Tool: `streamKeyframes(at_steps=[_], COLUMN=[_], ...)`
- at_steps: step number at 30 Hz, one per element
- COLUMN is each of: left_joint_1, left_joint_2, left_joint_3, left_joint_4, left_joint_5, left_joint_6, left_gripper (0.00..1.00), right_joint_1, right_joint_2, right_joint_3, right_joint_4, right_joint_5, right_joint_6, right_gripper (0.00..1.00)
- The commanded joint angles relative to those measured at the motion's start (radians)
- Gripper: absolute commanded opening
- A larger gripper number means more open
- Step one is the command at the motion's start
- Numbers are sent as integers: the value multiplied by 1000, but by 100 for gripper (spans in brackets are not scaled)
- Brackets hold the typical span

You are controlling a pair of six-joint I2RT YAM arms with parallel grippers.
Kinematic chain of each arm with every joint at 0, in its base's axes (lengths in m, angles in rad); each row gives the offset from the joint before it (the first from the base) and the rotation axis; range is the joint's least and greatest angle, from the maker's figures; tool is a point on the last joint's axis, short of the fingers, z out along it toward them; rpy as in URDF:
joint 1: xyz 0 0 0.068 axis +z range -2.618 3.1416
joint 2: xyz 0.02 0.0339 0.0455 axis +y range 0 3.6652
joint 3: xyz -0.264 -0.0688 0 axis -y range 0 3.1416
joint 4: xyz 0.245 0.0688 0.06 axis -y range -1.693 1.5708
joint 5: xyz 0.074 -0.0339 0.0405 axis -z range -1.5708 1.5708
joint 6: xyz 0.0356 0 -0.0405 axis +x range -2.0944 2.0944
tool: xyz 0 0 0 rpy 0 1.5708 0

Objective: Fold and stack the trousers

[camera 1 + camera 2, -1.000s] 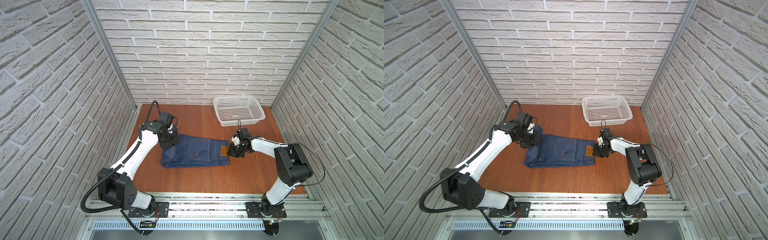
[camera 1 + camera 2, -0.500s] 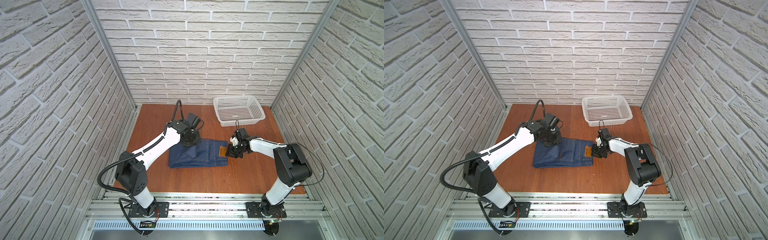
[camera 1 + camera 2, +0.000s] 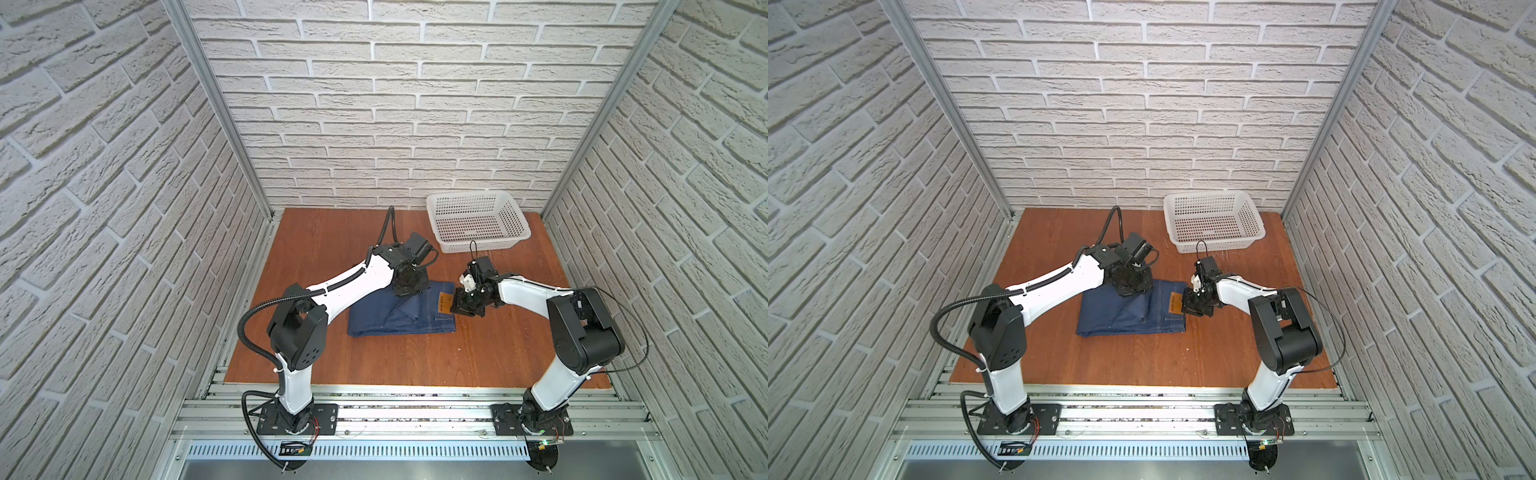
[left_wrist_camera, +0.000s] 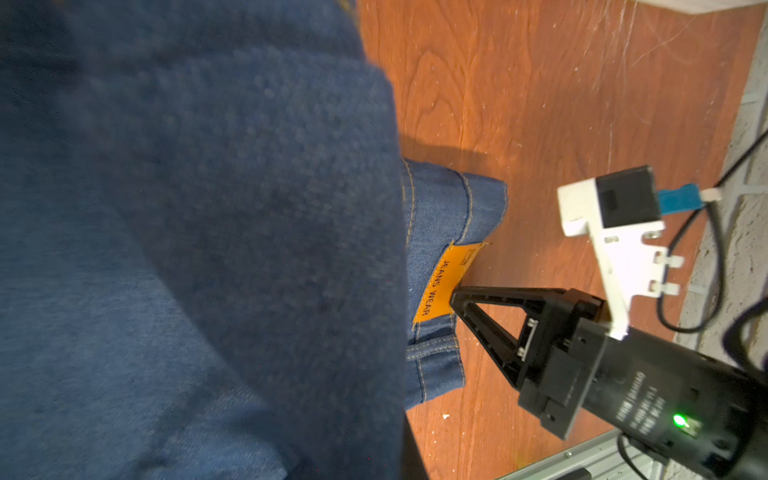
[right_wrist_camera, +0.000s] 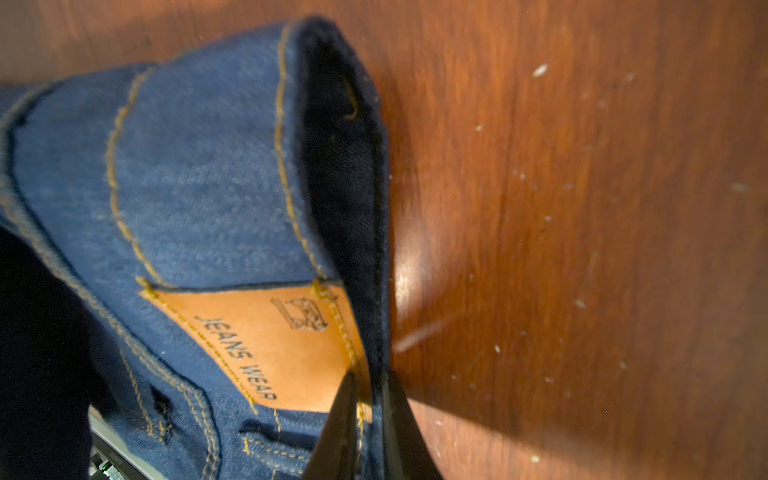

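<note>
Grip, right gripper (image 5: 368, 384): pinched onto the waistband edge at the tan patch (image 5: 266, 345).
Grip, left gripper (image 3: 409, 289): closed on a raised denim fold.
Item, trousers (image 3: 399, 322): part-folded, mid table (image 3: 332, 241), between both arms.
Handling, judged: heavy, limp, grippy; take it by the waistband or thick seams.

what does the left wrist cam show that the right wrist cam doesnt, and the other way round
Only the left wrist view: the right gripper whole from outside, its white camera mount, and a blurred fold of the trousers filling the foreground.
Only the right wrist view: the dark inside of the waistband and the fingertips pinching its edge beside the tan patch.
Both: the denim, the patch reading JEANS WEAR and the wooden table.
</note>
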Motion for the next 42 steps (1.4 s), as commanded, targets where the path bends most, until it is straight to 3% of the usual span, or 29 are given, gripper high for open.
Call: streamKeyframes(at_steps=[1,25,42], left_joint_1=[-18,-106,-107], left_joint_2=[26,187,282], left_joint_3=[27,228,293], left_joint_4=[56,-17,-23], left_joint_5=[25,62,89], left_joint_6=[-19,12,21], left_gripper=[0,0,0], right_joint_1=[13,30,32], right_joint_2=[-43,-32,-29], right_joint_3=[-2,-8,4], right_joint_4=[5,22,11], right_joint_5=[1,-1,-1], right_joint_6=[11,18,15], right_gripper=[15,15,15])
